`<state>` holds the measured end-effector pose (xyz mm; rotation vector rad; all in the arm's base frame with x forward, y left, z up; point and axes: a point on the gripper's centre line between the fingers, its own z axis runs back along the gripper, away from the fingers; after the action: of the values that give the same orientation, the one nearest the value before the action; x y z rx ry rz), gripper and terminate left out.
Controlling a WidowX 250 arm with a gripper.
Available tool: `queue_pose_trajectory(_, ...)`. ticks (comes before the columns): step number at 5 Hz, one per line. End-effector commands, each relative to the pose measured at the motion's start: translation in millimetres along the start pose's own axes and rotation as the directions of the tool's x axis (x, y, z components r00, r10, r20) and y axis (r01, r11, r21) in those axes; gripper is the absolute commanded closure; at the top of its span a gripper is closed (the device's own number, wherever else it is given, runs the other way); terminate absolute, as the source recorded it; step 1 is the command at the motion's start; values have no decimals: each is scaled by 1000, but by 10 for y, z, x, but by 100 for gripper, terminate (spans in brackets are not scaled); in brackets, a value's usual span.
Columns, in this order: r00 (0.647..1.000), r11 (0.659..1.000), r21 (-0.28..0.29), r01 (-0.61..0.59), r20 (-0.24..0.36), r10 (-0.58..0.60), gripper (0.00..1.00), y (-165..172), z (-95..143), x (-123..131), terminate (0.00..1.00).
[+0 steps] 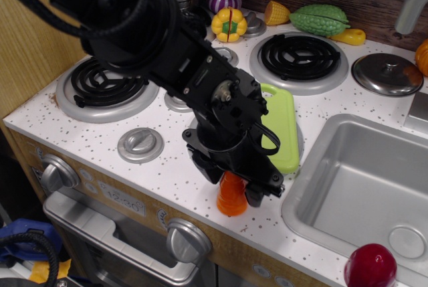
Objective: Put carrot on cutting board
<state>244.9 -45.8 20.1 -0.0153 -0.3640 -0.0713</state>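
small ridged plastic cone carrot [231, 195]: orange | flat plastic cutting board [283, 126]: lime green | robot gripper [235, 181]: black | countertop [167, 170]: white, dark-speckled

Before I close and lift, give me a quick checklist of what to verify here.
1. Carrot upright on the counter: ok.
2. Hand lowered over the carrot's top: ok.
3. Fingers straddling the carrot evenly: cannot tell, the hand hides its tip.
4. Hand shut on the carrot: cannot tell.
5. Cutting board has bare surface for the drop: ok.
6. Carrot on the board: not ok, it stands in front of it.
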Motion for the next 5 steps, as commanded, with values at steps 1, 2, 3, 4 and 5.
queue_pose_trajectory(1, 1000, 1000, 11, -7, 4, 7, 100, -90, 104, 88, 0)
queue_pose_trajectory(2, 1000, 999, 47, -7, -12, 8, 100, -182, 258, 220, 0)
queue_pose_trajectory(3, 1000, 999, 53, -5, -10, 6, 100, -86, 514, 431, 0)
queue_pose_trajectory(4, 1000, 999, 46, 12, 19, -13, 100, -32, 521, 608, 0)
queue_pose_trajectory(5, 999, 995, 85, 51, 9, -52, 100, -25, 466, 775, 0)
